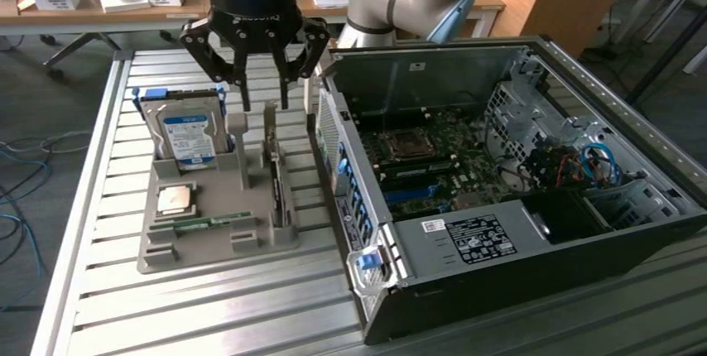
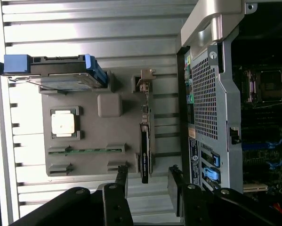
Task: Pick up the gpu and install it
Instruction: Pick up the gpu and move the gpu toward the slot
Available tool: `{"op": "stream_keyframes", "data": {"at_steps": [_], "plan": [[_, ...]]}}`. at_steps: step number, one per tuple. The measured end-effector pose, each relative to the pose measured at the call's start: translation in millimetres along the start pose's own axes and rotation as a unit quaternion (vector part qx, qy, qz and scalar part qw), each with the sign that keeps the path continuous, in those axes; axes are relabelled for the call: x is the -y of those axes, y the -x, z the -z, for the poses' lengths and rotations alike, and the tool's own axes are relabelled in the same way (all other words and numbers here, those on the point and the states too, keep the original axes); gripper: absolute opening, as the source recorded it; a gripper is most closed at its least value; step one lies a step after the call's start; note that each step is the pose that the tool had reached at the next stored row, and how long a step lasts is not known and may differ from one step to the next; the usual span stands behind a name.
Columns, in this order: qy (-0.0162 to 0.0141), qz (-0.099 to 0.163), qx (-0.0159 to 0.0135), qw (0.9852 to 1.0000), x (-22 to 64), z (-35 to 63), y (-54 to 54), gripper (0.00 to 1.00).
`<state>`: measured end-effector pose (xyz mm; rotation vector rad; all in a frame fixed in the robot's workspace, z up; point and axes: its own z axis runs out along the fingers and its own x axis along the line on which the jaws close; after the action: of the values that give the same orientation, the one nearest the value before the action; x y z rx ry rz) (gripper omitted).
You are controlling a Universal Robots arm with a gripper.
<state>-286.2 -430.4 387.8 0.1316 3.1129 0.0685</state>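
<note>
The gpu (image 1: 275,175) stands on edge in a slot of the grey holder tray (image 1: 210,248), next to the open computer case (image 1: 475,240). In the wrist view the gpu (image 2: 145,141) appears edge-on as a thin dark card with its silvery bracket (image 2: 146,78) at one end. My gripper (image 1: 265,106) hangs open well above the middle of the card, one finger on each side of it, not touching. The wrist view has the gripper (image 2: 148,172) with its fingertips (image 2: 122,170) either side of the card's edge.
The tray (image 2: 117,136) also holds an upright hard drive (image 1: 188,132) (image 2: 56,75), a CPU (image 1: 177,199) (image 2: 64,124) and a RAM stick (image 1: 204,223) (image 2: 86,150). The case wall (image 2: 209,94) stands close beside the card. The motherboard (image 1: 425,165) lies exposed inside.
</note>
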Motion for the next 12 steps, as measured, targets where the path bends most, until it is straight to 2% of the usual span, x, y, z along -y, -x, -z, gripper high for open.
{"op": "stream_keyframes", "data": {"at_steps": [5, 12], "plan": [[0.0002, 0.0, 0.0, 1.0, 0.1, -2.1, -0.1, 0.47], [0.0017, 0.0, -0.0001, 1.0, 0.6, -14.2, -0.4, 0.47]]}}
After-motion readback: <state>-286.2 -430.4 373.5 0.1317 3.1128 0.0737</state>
